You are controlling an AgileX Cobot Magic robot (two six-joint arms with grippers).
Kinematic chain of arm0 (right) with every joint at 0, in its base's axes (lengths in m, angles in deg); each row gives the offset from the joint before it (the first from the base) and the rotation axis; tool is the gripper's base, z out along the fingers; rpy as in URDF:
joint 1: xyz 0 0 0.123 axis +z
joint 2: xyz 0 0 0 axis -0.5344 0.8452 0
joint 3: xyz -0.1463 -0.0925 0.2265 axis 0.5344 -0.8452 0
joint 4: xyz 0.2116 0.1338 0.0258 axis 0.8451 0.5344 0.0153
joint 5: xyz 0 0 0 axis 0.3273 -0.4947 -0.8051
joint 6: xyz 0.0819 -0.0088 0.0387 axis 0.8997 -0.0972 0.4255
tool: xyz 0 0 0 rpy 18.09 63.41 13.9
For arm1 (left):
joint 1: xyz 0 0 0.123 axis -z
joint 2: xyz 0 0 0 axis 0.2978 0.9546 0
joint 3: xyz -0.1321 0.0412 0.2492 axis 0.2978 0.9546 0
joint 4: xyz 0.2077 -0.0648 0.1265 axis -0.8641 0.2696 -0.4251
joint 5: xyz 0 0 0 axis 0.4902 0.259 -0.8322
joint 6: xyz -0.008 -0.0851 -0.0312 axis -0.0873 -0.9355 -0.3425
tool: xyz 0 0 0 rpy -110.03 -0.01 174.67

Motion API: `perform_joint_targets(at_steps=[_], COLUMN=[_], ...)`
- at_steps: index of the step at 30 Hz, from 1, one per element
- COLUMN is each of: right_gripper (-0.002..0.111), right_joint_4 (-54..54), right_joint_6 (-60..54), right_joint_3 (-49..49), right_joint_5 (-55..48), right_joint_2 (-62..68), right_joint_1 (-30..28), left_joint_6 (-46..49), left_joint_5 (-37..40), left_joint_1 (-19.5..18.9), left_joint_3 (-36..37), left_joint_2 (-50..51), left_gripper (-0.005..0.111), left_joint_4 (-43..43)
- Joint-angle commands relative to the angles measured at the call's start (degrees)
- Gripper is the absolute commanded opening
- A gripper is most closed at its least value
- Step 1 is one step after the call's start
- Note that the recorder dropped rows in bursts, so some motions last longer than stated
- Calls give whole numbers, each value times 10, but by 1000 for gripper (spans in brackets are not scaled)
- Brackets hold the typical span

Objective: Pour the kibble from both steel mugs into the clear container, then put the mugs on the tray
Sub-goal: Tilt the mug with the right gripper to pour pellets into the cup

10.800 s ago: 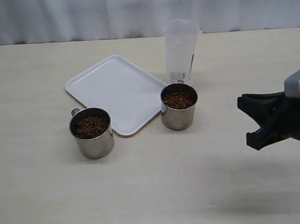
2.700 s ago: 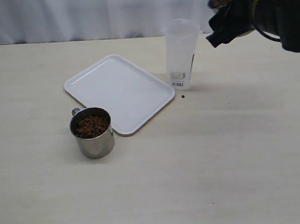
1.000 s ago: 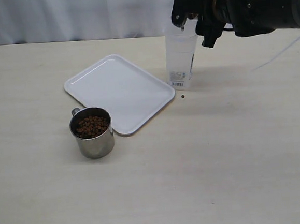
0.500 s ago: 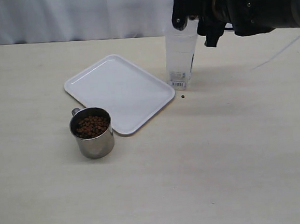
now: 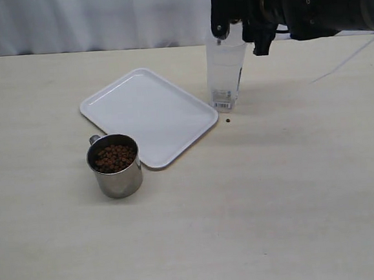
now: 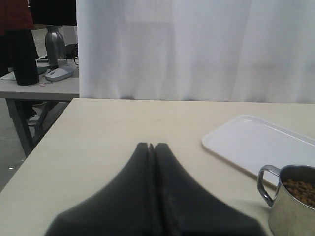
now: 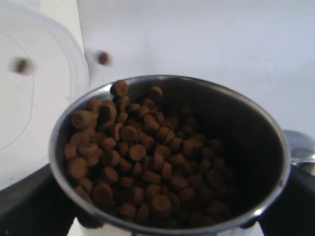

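Note:
My right gripper (image 5: 238, 9) hangs over the clear container (image 5: 226, 72), shut on a steel mug (image 7: 170, 147) that the arm mostly hides in the exterior view. The mug is tilted toward the container's rim (image 7: 54, 46), and its kibble (image 7: 142, 157) has slid to the lip. Two pellets (image 7: 103, 58) are in the air beside the rim. The second steel mug (image 5: 114, 166), full of kibble (image 5: 114, 157), stands by the tray's (image 5: 147, 111) near corner. My left gripper (image 6: 152, 146) is shut on nothing, well above the table beside that mug (image 6: 294, 201).
One stray pellet (image 5: 228, 120) lies on the table just in front of the container. A white curtain closes off the back. Past the table's edge in the left wrist view stands another desk (image 6: 39, 83) with a bottle.
The right gripper has moved a long way across and up over the container's rim, and pellets have begun to fall from the tilted mug. The other mug and the tray have not moved.

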Motion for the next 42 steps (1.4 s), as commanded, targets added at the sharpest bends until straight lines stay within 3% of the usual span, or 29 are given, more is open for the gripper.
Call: perform_joint_targets(at_steps=[1, 42], right_gripper=[5, 5], right_joint_4=[-8, -8], right_joint_6=[-37, -235], right_joint_3=[6, 20], right_joint_5=[-2, -11], right_joint_2=[-4, 21], right_joint_1=[-4, -4], left_joint_6=[-2, -2], left_joint_5=[-3, -3], left_joint_1=[-2, -2], left_joint_3=[2, 2], left_joint_2=[-2, -2], left_gripper=[0, 0], left_joint_4=[-3, -3])
